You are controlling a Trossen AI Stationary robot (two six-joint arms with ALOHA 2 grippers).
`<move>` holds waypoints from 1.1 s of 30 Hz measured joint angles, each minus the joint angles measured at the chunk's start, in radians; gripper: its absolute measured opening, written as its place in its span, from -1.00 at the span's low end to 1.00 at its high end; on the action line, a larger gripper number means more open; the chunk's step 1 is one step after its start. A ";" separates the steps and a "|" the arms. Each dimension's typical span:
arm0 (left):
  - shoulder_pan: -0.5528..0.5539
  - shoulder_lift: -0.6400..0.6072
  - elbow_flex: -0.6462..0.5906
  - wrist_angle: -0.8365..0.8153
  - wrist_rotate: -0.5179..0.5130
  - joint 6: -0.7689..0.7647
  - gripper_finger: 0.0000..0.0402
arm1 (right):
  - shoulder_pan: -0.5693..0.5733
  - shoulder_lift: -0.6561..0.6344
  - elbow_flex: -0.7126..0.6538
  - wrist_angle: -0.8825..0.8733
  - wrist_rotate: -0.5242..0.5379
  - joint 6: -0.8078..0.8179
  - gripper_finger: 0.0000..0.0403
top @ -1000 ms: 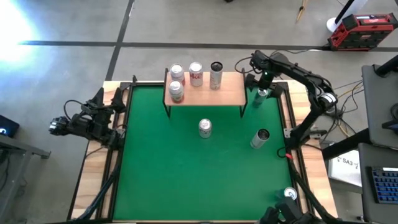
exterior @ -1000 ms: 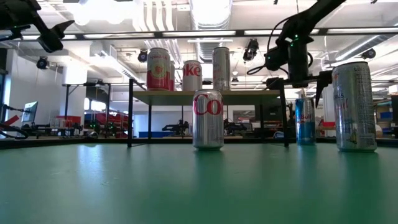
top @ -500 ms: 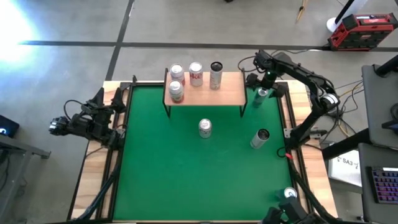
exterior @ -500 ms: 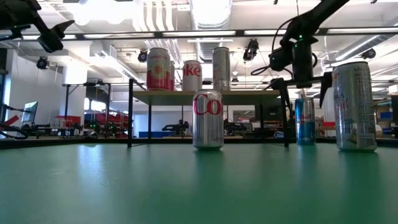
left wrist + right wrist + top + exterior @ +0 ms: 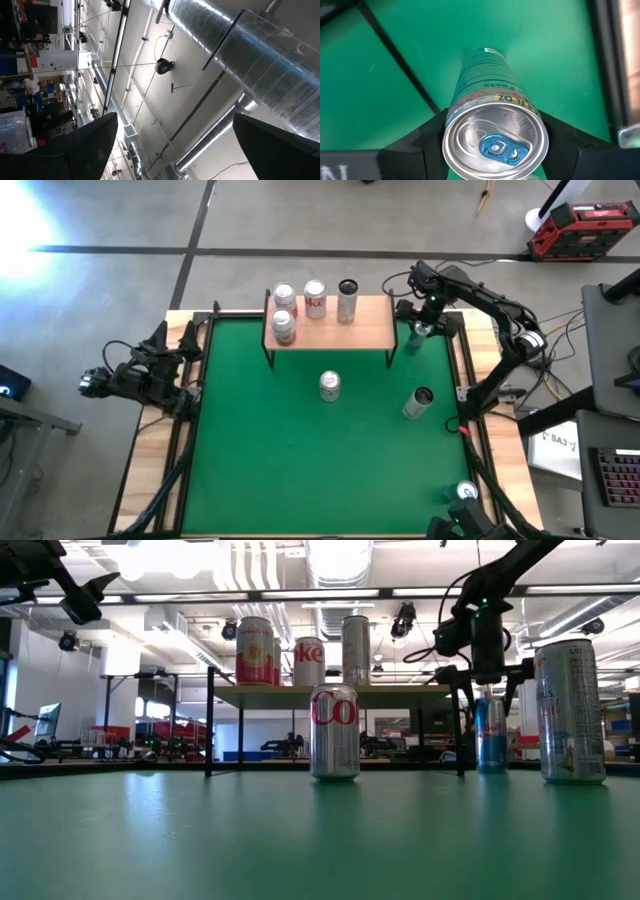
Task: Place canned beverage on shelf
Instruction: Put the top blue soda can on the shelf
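Since the earlier frame your right gripper point(image 5: 492, 145) has closed, jaws pinching the slim blue can point(image 5: 490, 110) beside the light-wood shelf point(image 5: 330, 325); lift straight before swinging over. Left gripper point(image 5: 160, 355) waits spread at the tabletop's left edge.

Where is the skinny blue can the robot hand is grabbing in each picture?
High view: the skinny blue can stands on the mat's far right, just right of the shelf.
Low view: right of the shelf's right leg, under the right hand.
Left wrist view: not in it.
Right wrist view: centre, top facing the camera.
Shared landmark: the shelf.
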 joint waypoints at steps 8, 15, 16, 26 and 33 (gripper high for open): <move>0.000 0.000 0.000 0.000 0.000 0.000 0.89 | 0.001 -0.092 0.017 -0.090 -0.011 0.045 0.12; 0.000 0.000 0.000 -0.001 0.000 0.000 0.89 | 0.072 -0.232 0.076 -0.175 0.053 0.104 0.12; 0.000 0.000 0.000 -0.001 0.000 0.000 0.89 | 0.093 -0.246 0.090 -0.193 0.077 0.118 0.12; 0.000 0.000 0.000 -0.005 0.000 0.000 0.89 | 0.287 -0.255 0.283 -0.335 0.173 0.187 0.12; 0.000 0.000 0.000 -0.006 0.000 0.000 0.89 | 0.337 -0.256 0.355 -0.342 0.142 0.142 0.12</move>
